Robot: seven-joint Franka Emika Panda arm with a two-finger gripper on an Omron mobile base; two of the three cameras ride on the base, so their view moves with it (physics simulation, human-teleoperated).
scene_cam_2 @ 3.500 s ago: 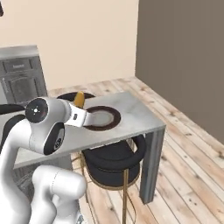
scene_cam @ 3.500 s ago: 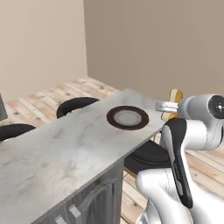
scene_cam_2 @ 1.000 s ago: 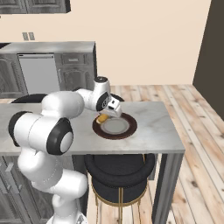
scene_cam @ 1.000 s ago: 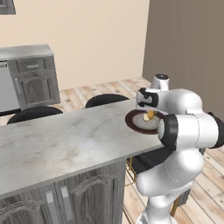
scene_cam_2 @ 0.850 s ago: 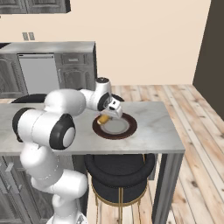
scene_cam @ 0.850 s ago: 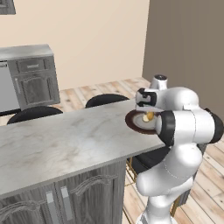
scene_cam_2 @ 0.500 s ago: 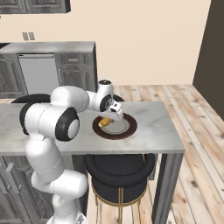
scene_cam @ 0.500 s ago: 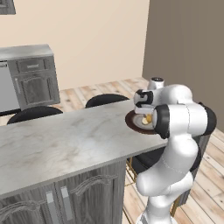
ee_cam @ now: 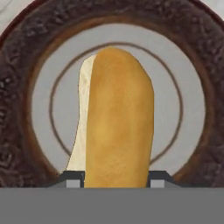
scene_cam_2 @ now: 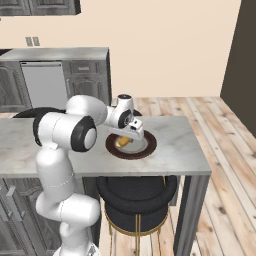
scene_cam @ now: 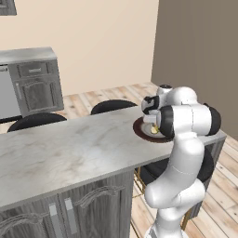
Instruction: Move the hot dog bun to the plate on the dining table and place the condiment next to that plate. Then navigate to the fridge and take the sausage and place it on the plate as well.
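Observation:
The tan-yellow hot dog bun [ee_cam: 116,122] stands up between my two fingertips [ee_cam: 72,177], and my gripper [ee_cam: 116,178] is shut on it. Right behind it lies the round plate [ee_cam: 17,109] with its dark brown rim and cream centre. From the right base view the bun [scene_cam_2: 121,142] hangs low over the plate [scene_cam_2: 150,145], at its left half, near the right end of the marble dining table [scene_cam_2: 175,145]. In the left base view my gripper [scene_cam: 153,125] hovers over the plate [scene_cam: 141,129] on the table [scene_cam: 69,153]. Whether the bun touches the plate I cannot tell.
A black round stool [scene_cam_2: 135,200] stands under the table's near side, and two more [scene_cam: 111,106] [scene_cam: 35,120] stand on the far side. Grey cabinets [scene_cam_2: 90,75] and a pale appliance front [scene_cam_2: 45,82] line the back wall. The table's end [scene_cam_2: 200,167] is close to the plate.
The base has driven round the table since the oldest frames. Over the last second my hand has sunk slightly towards the plate with the bun still held, and the elbow has swung in.

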